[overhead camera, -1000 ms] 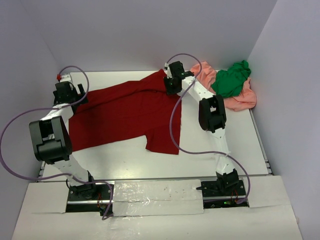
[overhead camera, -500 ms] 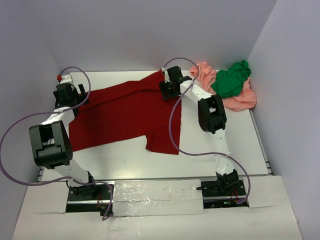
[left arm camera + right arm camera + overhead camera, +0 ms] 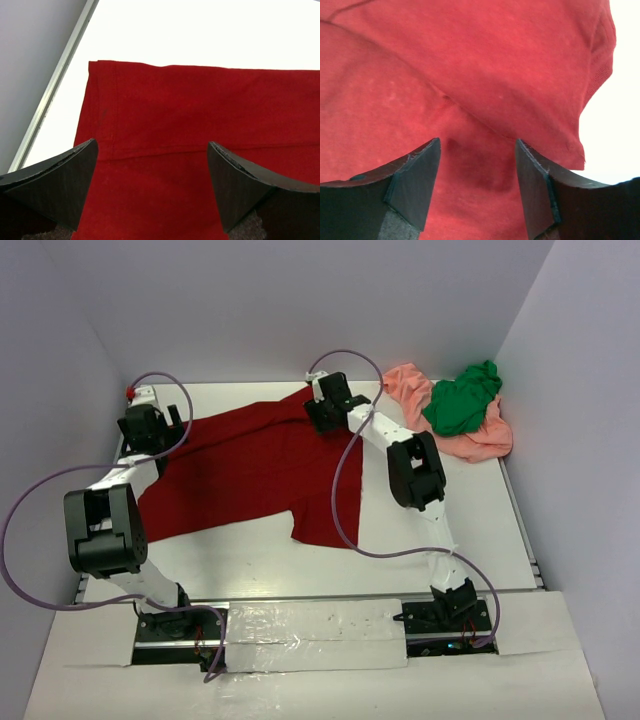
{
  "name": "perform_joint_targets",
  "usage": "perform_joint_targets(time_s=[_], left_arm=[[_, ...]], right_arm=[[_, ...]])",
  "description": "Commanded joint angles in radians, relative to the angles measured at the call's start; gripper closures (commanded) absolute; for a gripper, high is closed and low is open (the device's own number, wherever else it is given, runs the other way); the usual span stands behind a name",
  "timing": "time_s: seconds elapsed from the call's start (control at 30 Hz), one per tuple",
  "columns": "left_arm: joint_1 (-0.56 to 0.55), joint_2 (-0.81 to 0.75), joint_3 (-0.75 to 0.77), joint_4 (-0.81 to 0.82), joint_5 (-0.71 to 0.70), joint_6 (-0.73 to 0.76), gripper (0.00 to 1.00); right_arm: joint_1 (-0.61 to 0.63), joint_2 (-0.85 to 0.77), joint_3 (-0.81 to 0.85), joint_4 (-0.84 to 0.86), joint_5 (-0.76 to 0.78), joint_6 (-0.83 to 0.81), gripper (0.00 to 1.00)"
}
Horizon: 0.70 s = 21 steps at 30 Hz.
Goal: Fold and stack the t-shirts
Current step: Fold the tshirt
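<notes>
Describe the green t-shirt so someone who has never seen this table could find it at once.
On the white table, look to the far right corner, away from the dark red t-shirt lying in the middle. Two crumpled shirts are heaped there; the green t-shirt is the bright one bunched on top of the salmon-pink t-shirt.

Three t-shirts: one red shirt (image 3: 240, 470), one green shirt (image 3: 462, 400), one pink shirt (image 3: 480, 443). Two grippers: left gripper (image 3: 152, 147), right gripper (image 3: 477, 145). One table (image 3: 250, 560).

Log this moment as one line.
stage: dark red t-shirt partly folded, far side folded over | left hand: open above it | right hand: open above it | green t-shirt: heaped on pink t-shirt, far right
</notes>
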Motion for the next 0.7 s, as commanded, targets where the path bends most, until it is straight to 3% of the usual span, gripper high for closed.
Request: perform_joint_targets(time_s=[0.0,0.27,0.67], left_arm=[[-0.014,-0.037,0.003,0.058,-0.031,-0.025,0.01],[-0.038,-0.033,0.009,0.072,-0.072,-0.015,0.01],[-0.044,-0.043,-0.003,0.076,-0.097,0.005,0.01]], right_arm=[[0.019,-0.031,0.021,0.063,0.023,-0.025,0.33],[0.031,-0.003,0.086,0.014,-0.095,-0.040,0.42],[0.031,0.081,0.253,-0.095,-0.258,0.070,0.45]])
